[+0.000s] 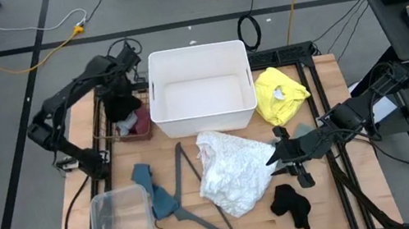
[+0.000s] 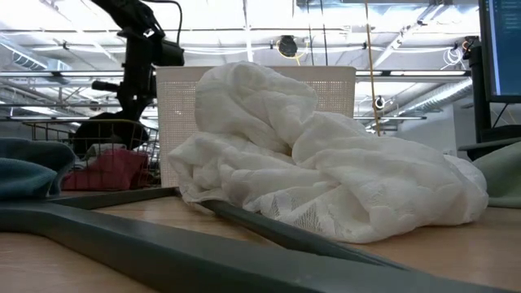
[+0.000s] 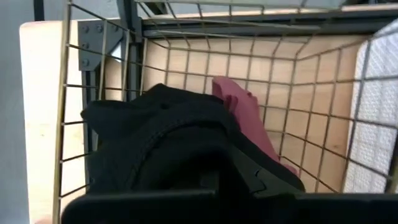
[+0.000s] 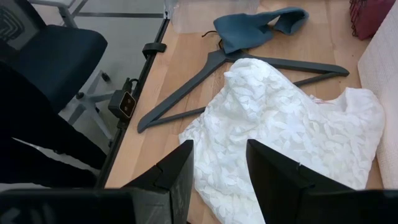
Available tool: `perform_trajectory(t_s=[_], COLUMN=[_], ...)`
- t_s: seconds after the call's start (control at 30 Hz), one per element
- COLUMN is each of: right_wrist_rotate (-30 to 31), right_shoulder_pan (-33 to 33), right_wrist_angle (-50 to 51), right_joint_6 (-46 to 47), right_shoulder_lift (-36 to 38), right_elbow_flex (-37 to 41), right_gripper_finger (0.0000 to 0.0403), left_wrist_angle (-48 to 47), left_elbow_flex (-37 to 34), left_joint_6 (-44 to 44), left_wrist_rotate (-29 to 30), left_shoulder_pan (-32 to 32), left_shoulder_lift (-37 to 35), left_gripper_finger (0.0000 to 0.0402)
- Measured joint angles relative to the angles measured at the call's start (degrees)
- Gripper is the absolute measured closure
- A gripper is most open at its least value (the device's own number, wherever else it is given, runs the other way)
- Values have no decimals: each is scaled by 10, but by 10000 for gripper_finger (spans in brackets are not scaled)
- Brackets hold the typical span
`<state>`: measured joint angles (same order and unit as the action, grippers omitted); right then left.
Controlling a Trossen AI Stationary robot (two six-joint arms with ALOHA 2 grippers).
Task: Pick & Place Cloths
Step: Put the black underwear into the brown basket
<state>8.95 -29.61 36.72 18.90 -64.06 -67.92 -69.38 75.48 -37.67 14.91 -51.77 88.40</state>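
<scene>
The left gripper [image 1: 121, 105] hung over the wire basket [image 3: 323, 81], fingers closed on a black cloth [image 3: 155, 134] above the maroon one [image 3: 245, 112] already inside. The right gripper [image 4: 219, 167] stood open just short of the white cloth [image 4: 292, 130]. Yellow [image 1: 280, 93], teal [image 1: 159, 193] and another black cloth [image 1: 291, 202] lay unsorted.

Even overhead light, soft shadows; ceiling strip lights [image 2: 244, 32] glare in the low view, where the hanger [image 2: 163, 252] blurs.
</scene>
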Motion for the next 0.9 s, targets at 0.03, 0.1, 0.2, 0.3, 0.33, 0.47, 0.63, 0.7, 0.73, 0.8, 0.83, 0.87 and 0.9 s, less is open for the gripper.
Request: perform_trajectory(t_s=[0.03, 0.1, 0.2, 0.3, 0.33, 0.47, 0.63, 0.7, 0.73, 0.8, 0.83, 0.87, 0.9], right_wrist_rotate=[0, 0, 0, 0, 0, 0, 0, 0, 0, 0, 0, 0, 0], right_shoulder_pan=[0, 0, 0, 0, 0, 0, 0, 0, 0, 0, 0, 0, 0], right_wrist_angle=[0, 0, 0, 0, 0, 0, 0, 0, 0, 0, 0, 0, 0], right_joint_6=[0, 0, 0, 0, 0, 0, 0, 0, 0, 0, 0, 1, 3], right_shoulder_lift=[0, 0, 0, 0, 0, 0, 0, 0, 0, 0, 0, 0, 0], right_elbow_flex=[0, 0, 0, 0, 0, 0, 0, 0, 0, 0, 0, 0, 0], right_gripper_finger=[261, 261, 261, 261, 261, 261, 261, 261, 261, 261, 261, 261, 261], left_wrist_angle=[0, -2, -4, -4, -4, -4, -7, -7, -8, -11, -12, -12, -12], left_elbow_flex=[0, 0, 0, 0, 0, 0, 0, 0, 0, 0, 0, 0, 0], left_joint_6=[0, 0, 1, 2, 3, 12, 33, 47, 51, 55, 55, 55, 58], left_wrist_rotate=[0, -1, -1, -1, -1, -1, -12, -19, -21, -24, -24, -24, -25], left_shoulder_pan=[-3, -10, -16, -17, -17, -16, -16, -16, -16, -16, -16, -16, -16], left_shoulder_lift=[0, 0, 0, 0, 0, 0, 0, 0, 0, -1, -1, -1, -1], left_gripper_finger=[400, 400, 399, 399, 399, 386, 321, 285, 266, 228, 209, 192, 175])
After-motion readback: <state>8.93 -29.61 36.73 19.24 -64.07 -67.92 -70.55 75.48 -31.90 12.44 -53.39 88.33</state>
